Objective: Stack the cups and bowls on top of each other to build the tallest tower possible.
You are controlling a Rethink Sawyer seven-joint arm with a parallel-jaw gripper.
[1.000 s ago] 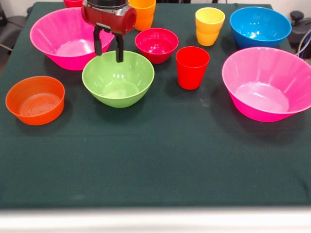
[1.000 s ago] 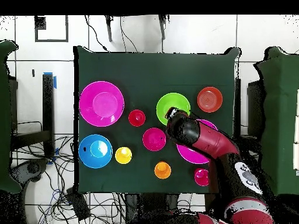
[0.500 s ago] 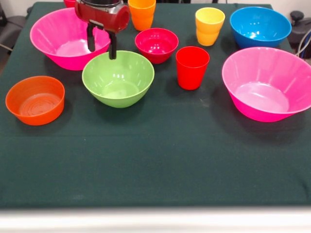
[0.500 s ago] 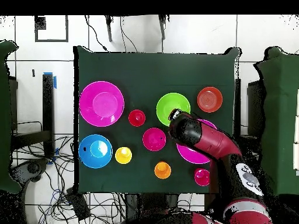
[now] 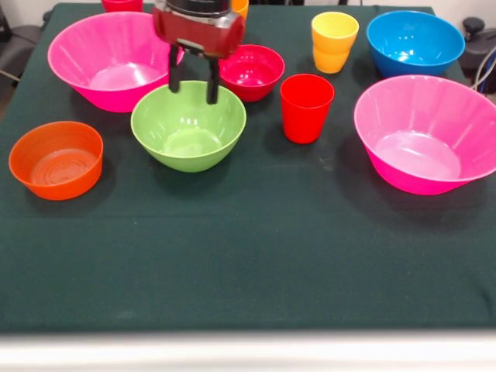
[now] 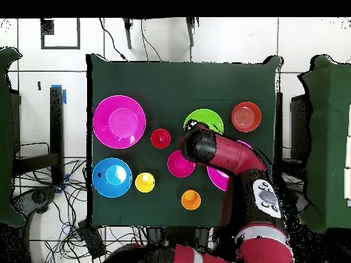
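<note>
Dark green cloth covers the bench [image 5: 248, 263], its near half bare. From twelve o'clock the arm drops over the lime bowl's [image 5: 188, 128] far rim, claw [image 5: 192, 84] prongs apart, holding nothing. Red cup [image 5: 306, 107] stands at the bowl's three o'clock.

Overhead, the arm [image 6: 230, 156] reaches up from six o'clock, hiding the green bowl's [image 6: 206, 119] lower edge.
</note>
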